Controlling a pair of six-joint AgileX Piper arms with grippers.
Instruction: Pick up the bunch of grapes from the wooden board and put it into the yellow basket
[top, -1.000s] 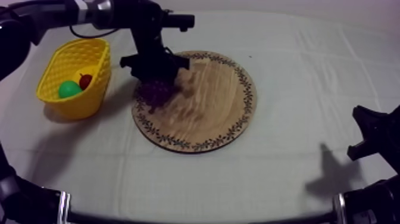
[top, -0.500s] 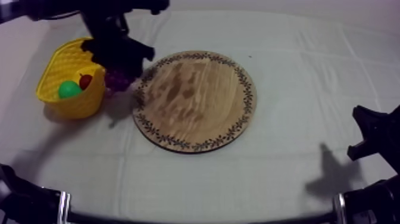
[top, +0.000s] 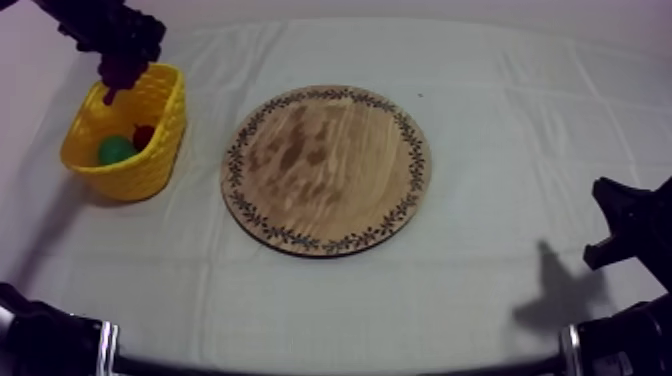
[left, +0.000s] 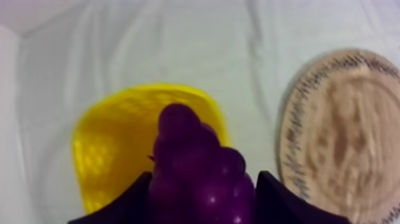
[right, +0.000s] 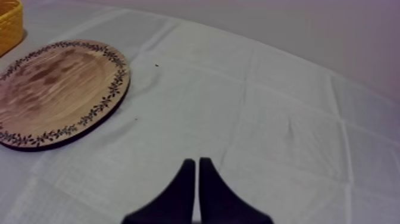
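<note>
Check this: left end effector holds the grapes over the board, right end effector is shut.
Wrong place. The left end effector holds the grapes over the basket, not the board, as the left wrist view shows. The right end effector is shut.

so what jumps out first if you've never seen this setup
The purple bunch of grapes, clamped in the left gripper above the yellow basket on the left side. Then the round wooden board in the middle, with the right gripper shut on nothing over the cloth nearby.

basket (right: 9, 27) edge-cropped, board (left: 339, 137) cut off
</note>
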